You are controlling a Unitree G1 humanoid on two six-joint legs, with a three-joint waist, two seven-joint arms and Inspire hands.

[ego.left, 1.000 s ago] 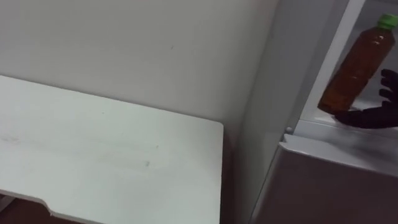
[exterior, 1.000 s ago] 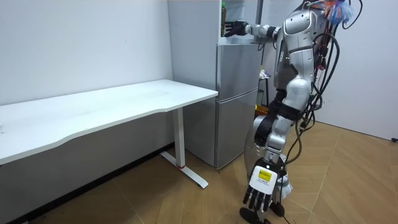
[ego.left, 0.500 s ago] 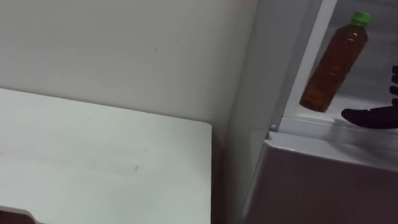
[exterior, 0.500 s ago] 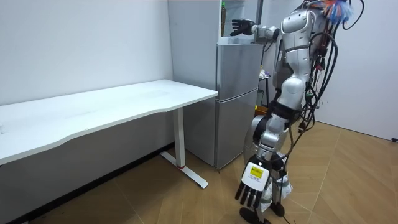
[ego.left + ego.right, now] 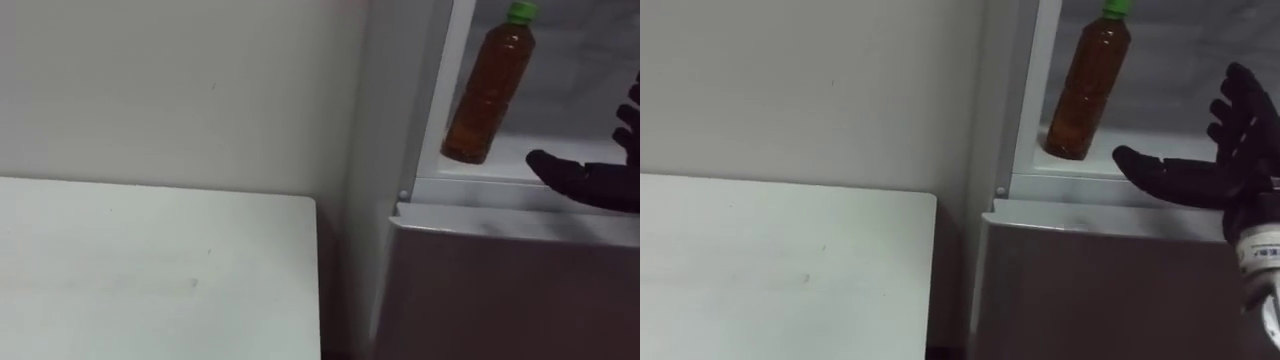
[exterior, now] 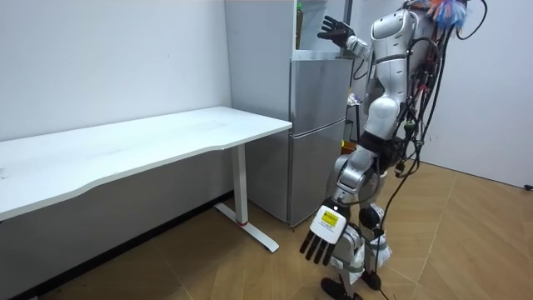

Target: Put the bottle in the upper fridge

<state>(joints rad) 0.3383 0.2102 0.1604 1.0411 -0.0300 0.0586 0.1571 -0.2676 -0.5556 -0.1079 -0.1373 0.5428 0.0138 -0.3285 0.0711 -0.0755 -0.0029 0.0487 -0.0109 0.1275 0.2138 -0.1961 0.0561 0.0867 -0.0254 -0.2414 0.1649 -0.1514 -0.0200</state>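
Bottle (image 5: 485, 88) is inside the fridge (image 6: 316, 133), in the upper compartment (image 5: 585, 70), standing on its base at the left front corner of the compartment floor, just behind the white frame. Nothing grips it. Clear plastic, slim round body, brown liquid almost to the neck, green cap (image 5: 520, 12). It's the one item visible in that compartment; inner walls are pale and smooth.

Right hand (image 5: 1200, 170) hangs at the compartment's front edge, right of the bottle and clear of it, with a gap between them. Black fingers spread apart, thumb pointing toward the bottle, holding nothing.

Below the compartment: the fridge's closed lower door (image 5: 500, 290), flat grey brushed metal.

Left of the fridge: white table (image 5: 150, 270), smooth matte top, square corner close to the fridge side. Plain pale wall (image 5: 180, 90) behind both.

Room view: robot stands on the wood floor (image 6: 475, 242) in front of the fridge, right arm raised to compartment height. Left hand (image 6: 323, 240) hangs low by the legs, away from the fridge, fingers straight, empty.
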